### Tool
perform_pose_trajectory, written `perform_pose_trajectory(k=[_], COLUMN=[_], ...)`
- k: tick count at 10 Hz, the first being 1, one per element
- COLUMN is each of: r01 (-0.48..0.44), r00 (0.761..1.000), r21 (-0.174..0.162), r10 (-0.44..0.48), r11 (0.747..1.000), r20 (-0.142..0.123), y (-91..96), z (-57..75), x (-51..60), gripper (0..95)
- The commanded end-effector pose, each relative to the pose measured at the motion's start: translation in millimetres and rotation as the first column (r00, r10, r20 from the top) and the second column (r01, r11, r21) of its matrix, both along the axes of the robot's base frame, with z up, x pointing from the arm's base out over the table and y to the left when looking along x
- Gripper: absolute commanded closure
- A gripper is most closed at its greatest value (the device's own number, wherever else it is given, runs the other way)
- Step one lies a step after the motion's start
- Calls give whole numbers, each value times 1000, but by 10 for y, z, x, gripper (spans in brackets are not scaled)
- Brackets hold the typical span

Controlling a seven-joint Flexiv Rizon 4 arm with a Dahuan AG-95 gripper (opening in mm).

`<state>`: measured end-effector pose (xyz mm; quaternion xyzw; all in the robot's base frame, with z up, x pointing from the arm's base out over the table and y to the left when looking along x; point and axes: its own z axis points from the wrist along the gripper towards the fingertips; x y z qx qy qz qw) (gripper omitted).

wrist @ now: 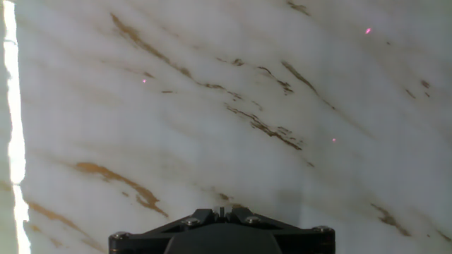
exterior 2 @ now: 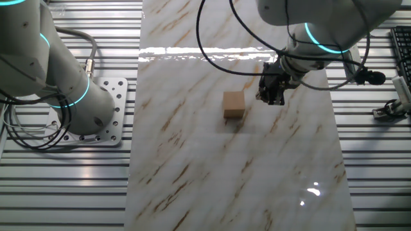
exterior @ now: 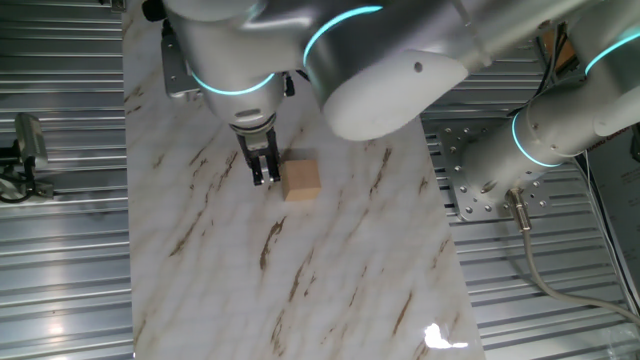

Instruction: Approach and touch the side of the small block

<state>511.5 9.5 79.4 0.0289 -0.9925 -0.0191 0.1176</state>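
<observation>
The small block (exterior: 301, 179) is a plain light-tan wooden cube on the white marble tabletop (exterior: 330, 270). It also shows in the other fixed view (exterior 2: 234, 104). My gripper (exterior: 265, 176) hangs fingers-down just left of the block in one fixed view, with a narrow gap to its side. In the other fixed view the gripper (exterior 2: 272, 97) stands to the block's right, apart from it. The black fingers are pressed together and hold nothing. The hand view shows only the gripper's black body (wrist: 221, 233) and bare marble; the block is out of that view.
A second arm's base stands on a bolted metal plate (exterior 2: 106, 122) beside the marble slab. Ribbed metal flooring (exterior: 60, 250) surrounds the slab. Black cables (exterior 2: 218, 51) hang over the far end. A small metal device (exterior 2: 395, 106) lies off the slab's edge.
</observation>
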Motion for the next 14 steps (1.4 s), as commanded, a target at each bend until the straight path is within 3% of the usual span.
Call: perform_pose_trajectory(k=[1, 4, 5, 6, 8, 9, 14], r01=[-1, -5, -4, -5, 1, 1, -6], r00=[1000, 999, 997, 995, 995, 993, 992], r21=[-1, -2, -6, -6, -7, -6, -3], r10=[1, 5, 4, 6, 0, 0, 7], r11=[1000, 1000, 1000, 1000, 1000, 1000, 1000], r20=[25, 39, 80, 97, 100, 120, 123], y=[-8, -8, -8, -8, -8, -8, -8], z=[8, 8, 8, 8, 8, 8, 8], x=[-22, -22, -22, -22, -22, -22, -22], gripper=[950, 950, 950, 950, 950, 950, 950])
